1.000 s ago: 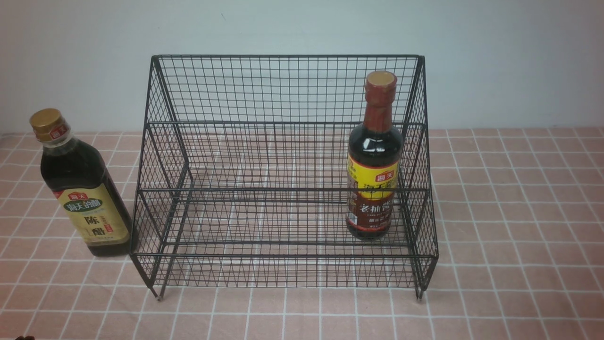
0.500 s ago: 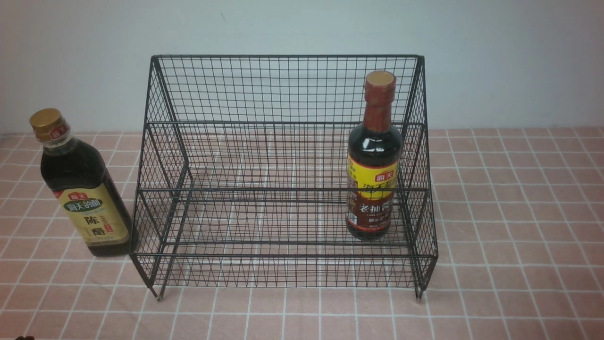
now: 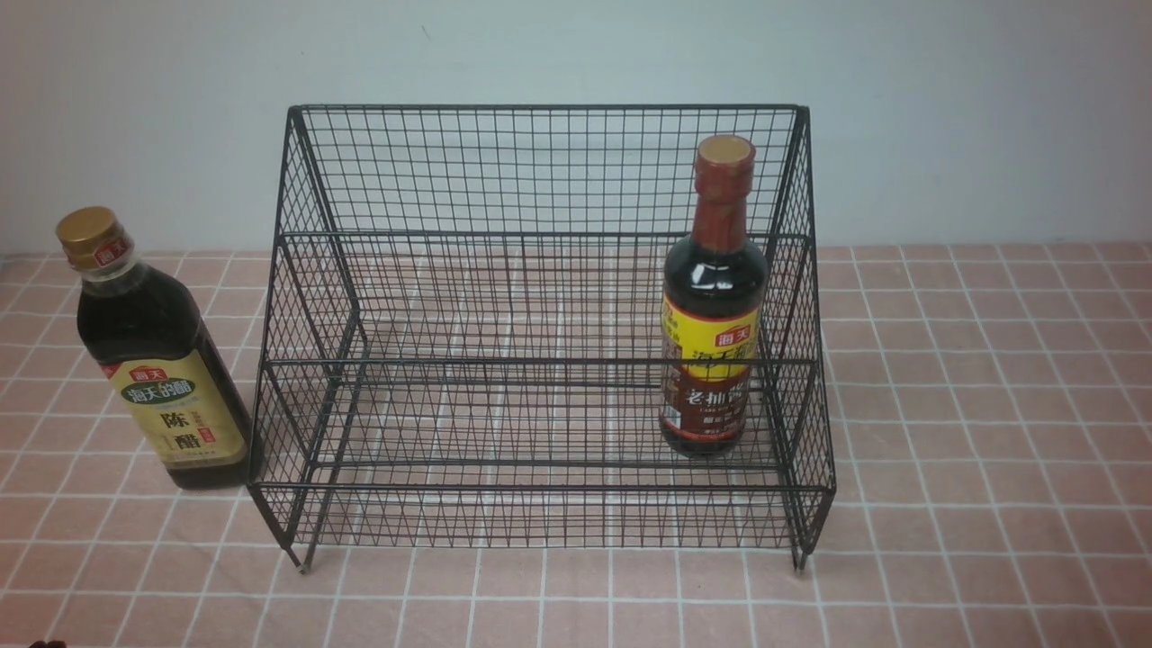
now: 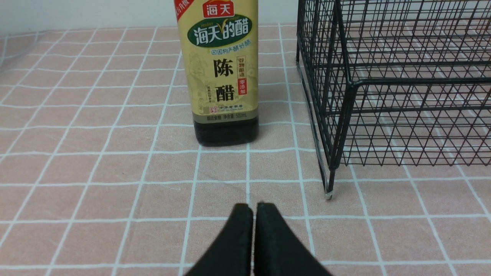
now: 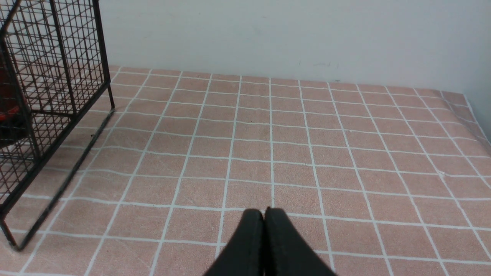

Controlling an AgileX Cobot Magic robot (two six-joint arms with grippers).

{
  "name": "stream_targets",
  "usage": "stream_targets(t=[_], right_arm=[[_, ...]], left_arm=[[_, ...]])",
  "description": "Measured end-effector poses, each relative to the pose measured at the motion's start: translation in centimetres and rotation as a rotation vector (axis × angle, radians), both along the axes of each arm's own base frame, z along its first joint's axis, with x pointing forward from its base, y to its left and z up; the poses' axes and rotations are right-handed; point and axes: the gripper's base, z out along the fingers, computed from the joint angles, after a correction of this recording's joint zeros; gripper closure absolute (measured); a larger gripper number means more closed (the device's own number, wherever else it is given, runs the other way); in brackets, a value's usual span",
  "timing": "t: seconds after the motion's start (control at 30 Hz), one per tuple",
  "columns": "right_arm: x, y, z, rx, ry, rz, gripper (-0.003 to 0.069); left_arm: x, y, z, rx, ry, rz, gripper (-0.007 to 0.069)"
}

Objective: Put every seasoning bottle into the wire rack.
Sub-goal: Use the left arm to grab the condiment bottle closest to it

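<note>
The black wire rack (image 3: 540,234) stands in the middle of the table. The round seasoning bottle (image 3: 715,306) with the red-brown neck stands upright on its lower tier, at the right end. The squarish seasoning bottle (image 3: 157,360) with the gold cap stands on the cloth just left of the rack, outside it. In the left wrist view that bottle (image 4: 222,73) is ahead of my left gripper (image 4: 253,209), which is shut and empty, beside the rack's corner leg (image 4: 330,180). My right gripper (image 5: 264,212) is shut and empty over bare cloth, right of the rack (image 5: 57,76).
A pink checked cloth (image 3: 990,405) covers the table up to a pale wall (image 3: 945,108) behind. The cloth's right edge (image 5: 473,115) shows in the right wrist view. Neither arm shows in the front view.
</note>
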Motion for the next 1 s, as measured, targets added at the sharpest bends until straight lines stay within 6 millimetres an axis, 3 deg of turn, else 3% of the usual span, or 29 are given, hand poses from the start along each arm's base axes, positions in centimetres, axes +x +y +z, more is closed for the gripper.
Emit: stream_targets(t=[0.47,0.6,0.8,0.83,0.93,1.0], right_arm=[[0.0,0.0,0.0,0.0,0.0,0.0,0.0673],[0.0,0.0,0.0,-0.001,0.0,0.0,0.0673],[0.0,0.0,0.0,-0.001,0.001,0.0,0.0673],[0.0,0.0,0.0,-0.001,0.001,0.0,0.0673],[0.0,0.0,0.0,-0.003,0.001,0.0,0.0673],[0.0,0.0,0.0,-0.004,0.001,0.0,0.0673]], left_arm=[[0.1,-0.1,0.4,-0.046,-0.054,-0.001,0.0631],[0.4,-0.3,2.8,-0.224,-0.308,0.003,0.0631],[0.0,0.0,5.4,-0.269,-0.601,-0.001,0.0631],[-0.5,0.2,6.6,-0.267,-0.747,-0.001,0.0631],[-0.7,0.5,7.8,-0.292,-0.817,0.021,0.0631],[-0.1,0.5,9.2,-0.281,-0.763,0.035,0.0631]])
